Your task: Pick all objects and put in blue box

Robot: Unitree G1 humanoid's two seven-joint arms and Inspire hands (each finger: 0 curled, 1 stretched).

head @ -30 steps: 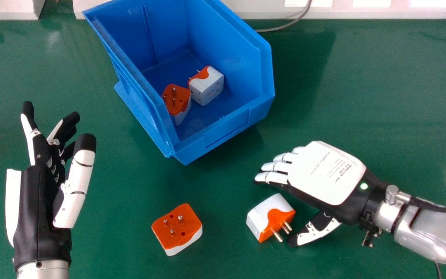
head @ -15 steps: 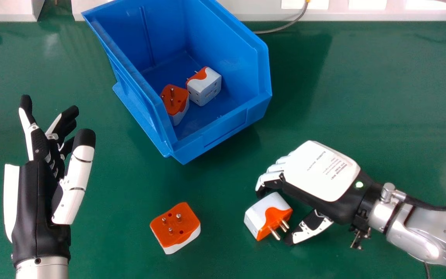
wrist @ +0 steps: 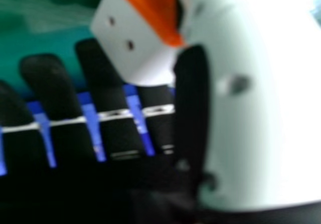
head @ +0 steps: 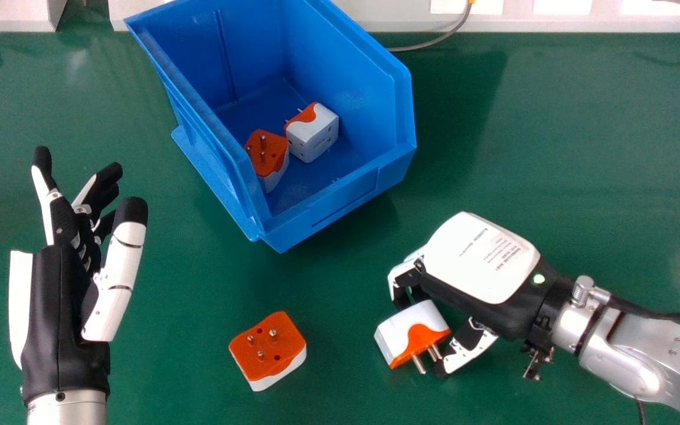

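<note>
With the fingers of the right hand (head: 481, 260) curled narrowly around 1 orange-and-white plug adapter (head: 406, 332) at the head view's lower right, fingertips at its upper side, thumb lower right, confirm the pinch before lifting toward the blue box (head: 293, 231), upper center.

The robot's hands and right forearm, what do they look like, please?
The left hand is black with white panels. The right hand, also black and white, has a printed back and a green light; the right forearm is silver with a black cable.
</note>
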